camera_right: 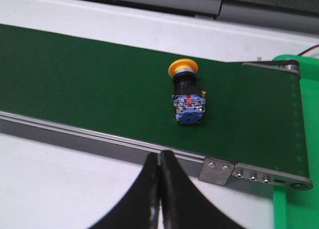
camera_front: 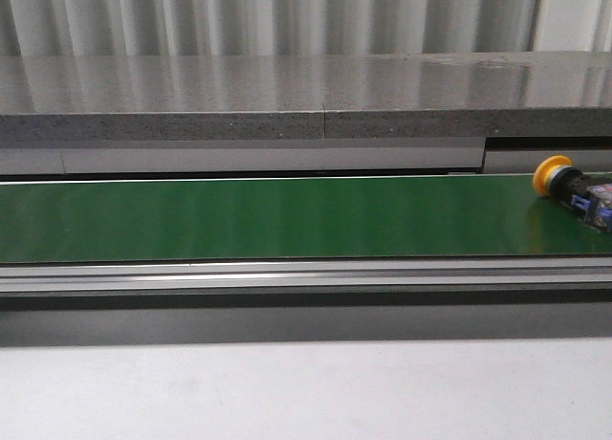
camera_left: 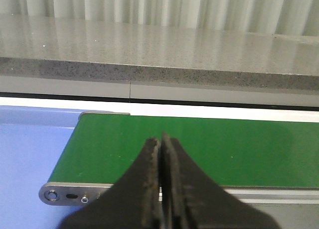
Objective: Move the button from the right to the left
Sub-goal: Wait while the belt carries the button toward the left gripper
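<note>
Green and matte, the flat belt point(camera_front: 287, 218) runs the width of the front view, edged along its near side by a ribbed rail of brushed metal point(camera_front: 287, 275); behind it a speckled grey stone ledge point(camera_front: 239, 100) stands in front of pale corrugated sheeting point(camera_front: 287, 14); the button point(camera_front: 577, 192) lies on its side at the belt's far right end, its round yellow mushroom cap turned away from the near rail, a black collar behind the cap and a boxy clear-and-blue block at the back with a touch of red inside; in the right wrist view it sits on the belt with its cap right at the far edge, touched by nothing; the right gripper point(camera_right: 159, 162) hangs off the belt on the near side, its black tapered fingers pressed together and holding nothing; the left gripper point(camera_left: 160, 145) is likewise clenched on nothing, above the rounded left end of the belt, where a metal end plate point(camera_left: 65, 194) carries small bolts beside a blue surface point(camera_left: 30, 154).
</note>
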Tool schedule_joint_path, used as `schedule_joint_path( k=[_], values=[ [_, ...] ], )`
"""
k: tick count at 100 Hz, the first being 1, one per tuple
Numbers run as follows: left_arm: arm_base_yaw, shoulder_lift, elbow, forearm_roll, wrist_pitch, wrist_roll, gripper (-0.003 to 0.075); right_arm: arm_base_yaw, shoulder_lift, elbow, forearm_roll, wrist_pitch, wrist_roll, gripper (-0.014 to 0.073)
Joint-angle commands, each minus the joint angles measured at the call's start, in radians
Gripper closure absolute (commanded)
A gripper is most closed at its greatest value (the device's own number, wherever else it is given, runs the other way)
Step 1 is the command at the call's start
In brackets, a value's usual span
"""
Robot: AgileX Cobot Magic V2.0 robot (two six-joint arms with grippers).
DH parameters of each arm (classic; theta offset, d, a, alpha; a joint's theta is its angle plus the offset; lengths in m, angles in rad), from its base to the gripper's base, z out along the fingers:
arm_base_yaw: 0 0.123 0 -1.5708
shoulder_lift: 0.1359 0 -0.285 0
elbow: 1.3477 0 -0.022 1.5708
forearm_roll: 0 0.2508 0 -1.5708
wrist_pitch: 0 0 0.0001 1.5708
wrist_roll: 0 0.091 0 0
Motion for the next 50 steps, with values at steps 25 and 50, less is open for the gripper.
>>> schedule_joint_path(
  k=[25, 50],
  values=[
    [0.003, -0.036, 0.024, -0.010, -0.081, 0.000, 0.0740, 0.002, -0.322, 0.093, 0.001, -0.086, -0.010, 0.0660],
    [0.003, -0.036, 0.024, -0.010, -0.129, 0.000, 0.0740, 0.002, -0.462, 0.144, 0.001, -0.070, -0.010, 0.0660]
  ],
)
